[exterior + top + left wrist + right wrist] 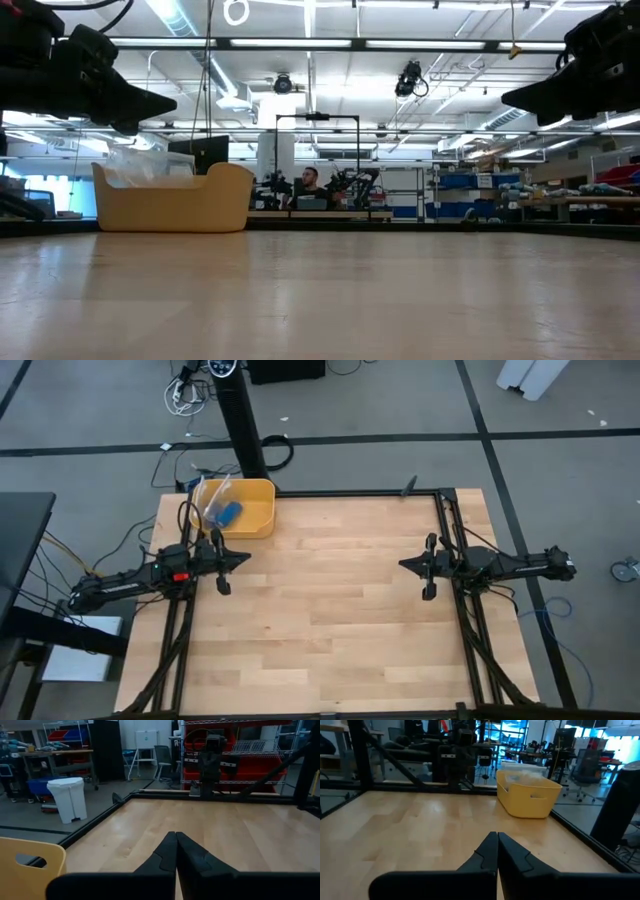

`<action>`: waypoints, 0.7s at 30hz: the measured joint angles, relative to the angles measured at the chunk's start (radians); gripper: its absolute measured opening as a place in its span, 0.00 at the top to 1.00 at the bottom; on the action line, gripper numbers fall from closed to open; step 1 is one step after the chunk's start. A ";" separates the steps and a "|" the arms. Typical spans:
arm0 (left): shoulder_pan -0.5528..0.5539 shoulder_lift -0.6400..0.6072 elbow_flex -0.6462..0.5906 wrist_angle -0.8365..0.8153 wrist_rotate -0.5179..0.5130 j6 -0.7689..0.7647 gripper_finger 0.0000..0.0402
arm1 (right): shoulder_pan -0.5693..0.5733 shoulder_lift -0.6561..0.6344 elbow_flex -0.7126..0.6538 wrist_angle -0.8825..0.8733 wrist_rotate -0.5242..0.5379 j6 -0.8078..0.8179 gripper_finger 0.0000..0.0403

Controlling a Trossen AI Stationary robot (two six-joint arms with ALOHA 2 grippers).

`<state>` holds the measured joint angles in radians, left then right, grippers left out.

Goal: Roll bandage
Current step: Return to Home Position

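The bandage (229, 512) is a small bright blue roll lying inside the yellow bin (255, 520) at the table's far left, beside a clear crinkly packet (208, 497). My left gripper (246, 559) hangs shut at the left side, pointing level toward the middle, just near of the bin. My right gripper (402, 564) hangs shut at the right side, pointing level toward the middle. In each wrist view the fingertips meet: left gripper (175, 836), right gripper (496, 835). Nothing is between either pair of fingers.
The yellow bin (175, 200) stands on the wooden tabletop (330, 610), which lies bare between the two arms. A black frame rail (355, 493) runs along the far edge and both sides. A dark post (243, 430) rises just beyond the bin.
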<state>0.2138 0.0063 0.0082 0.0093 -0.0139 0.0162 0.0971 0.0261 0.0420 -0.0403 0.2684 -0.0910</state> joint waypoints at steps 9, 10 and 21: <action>0.000 0.000 0.000 0.000 0.000 -0.021 0.98 | 0.000 0.001 0.000 -0.002 0.000 0.010 0.94; 0.000 0.000 0.000 0.000 0.000 -0.021 0.98 | 0.000 0.001 0.000 -0.002 0.000 0.010 0.94; 0.000 0.000 0.000 0.000 0.000 -0.021 0.98 | 0.000 0.001 -0.002 0.040 0.001 0.009 0.94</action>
<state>0.2138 0.0063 0.0078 0.0094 -0.0143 -0.0048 0.0971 0.0269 0.0402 0.0000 0.2691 -0.0818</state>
